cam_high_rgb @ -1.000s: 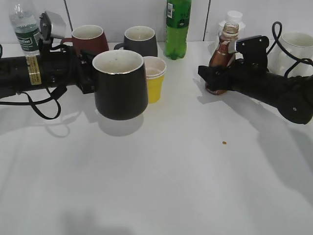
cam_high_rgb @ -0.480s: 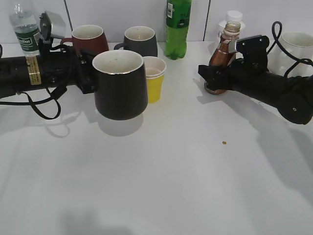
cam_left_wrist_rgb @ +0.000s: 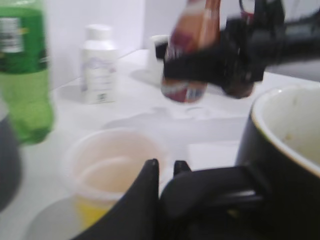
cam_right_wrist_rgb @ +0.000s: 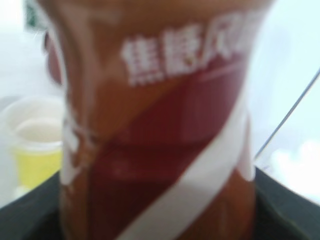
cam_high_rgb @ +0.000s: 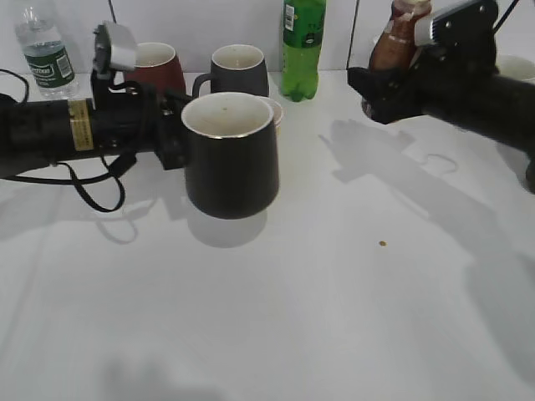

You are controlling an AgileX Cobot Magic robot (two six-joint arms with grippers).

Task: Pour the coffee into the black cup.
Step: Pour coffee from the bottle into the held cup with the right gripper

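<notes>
While the left gripper (cam_high_rgb: 177, 134) is clamped on the handle of the black cup (cam_high_rgb: 231, 154), the cup hangs upright above the table (cam_high_rgb: 318, 317), w/ its shadow on the surface below. Its white inside shows a few small specks. In the left wrist view the black fingers (cam_left_wrist_rgb: 150, 185) are pinched nearly together around the handle, cup wall just to the right of them.

Right gripper (cam_high_rgb: 376, 83) is closed around the lower body of the coffee bottle (cam_high_rgb: 394, 42), holding it up off the table at top right, roughly upright w/ a slight lean; bottle top is cut off by the frame edge. Right wrist view is filled by the brown-and-white label (cam_right_wrist_rgb: 165, 130), blurred, jaws dark on either side at the bottom.

Bottle and cup are well apart, bottle higher and to the right.

Behind the cup: yellow cup (cam_high_rgb: 272, 109) mostly hidden, dark grey mug (cam_high_rgb: 236, 71), maroon mug (cam_high_rgb: 155, 65), green bottle (cam_high_rgb: 303, 46), water bottle (cam_high_rgb: 43, 52) at far left. White bottle (cam_left_wrist_rgb: 97, 65) shows in the left wrist view only. Small brown speck (cam_high_rgb: 383, 244) lies on the table right of centre.
</notes>
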